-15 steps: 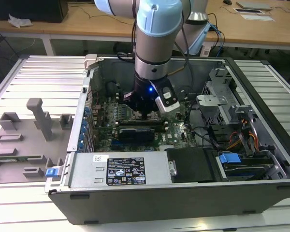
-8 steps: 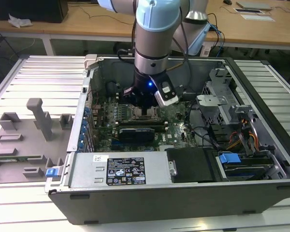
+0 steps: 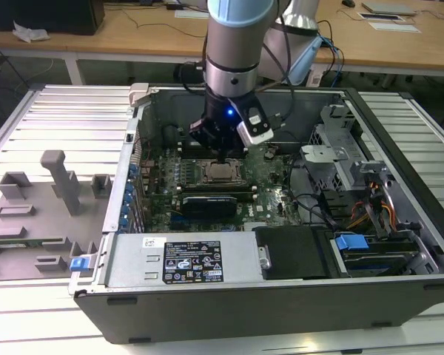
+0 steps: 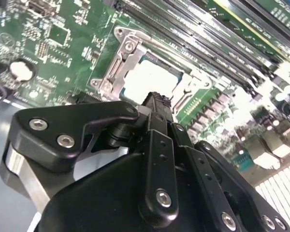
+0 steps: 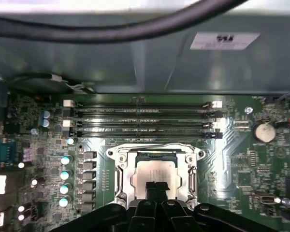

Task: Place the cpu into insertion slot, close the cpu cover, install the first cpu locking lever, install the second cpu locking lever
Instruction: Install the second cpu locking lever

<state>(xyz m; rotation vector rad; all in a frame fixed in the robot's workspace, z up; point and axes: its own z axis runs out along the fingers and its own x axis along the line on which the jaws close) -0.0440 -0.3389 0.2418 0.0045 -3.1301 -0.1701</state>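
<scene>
The cpu (image 5: pixel 154 170), silvery-grey top up, lies flat in the insertion slot on the green board, and the slot's contacts are hidden beneath it. The cpu cover (image 5: pixel 120 169), a silvery frame, lies down around the chip with the chip showing through its window. A thin metal lever rod (image 4: pixel 159 44) runs along one side of the frame. My gripper (image 5: pixel 156 187) is shut with nothing between its fingers, and its tips hover just above the chip's near edge. In the exterior view the gripper (image 3: pixel 223 154) hangs straight over the cpu (image 3: pixel 220 173). The second wrist view shows the cpu (image 4: pixel 147 79) beyond the fingertips (image 4: pixel 157 100).
Long black memory slots (image 5: pixel 145 116) run beside the socket. A black card (image 3: pixel 211 201) stands just in front of it. A coin battery (image 5: pixel 264 131), capacitors (image 5: pixel 65 181), loose cables (image 3: pixel 318 203) and the case walls (image 3: pixel 126 170) surround the board. A grey fixture tray (image 3: pixel 37 214) sits at the exterior view's left.
</scene>
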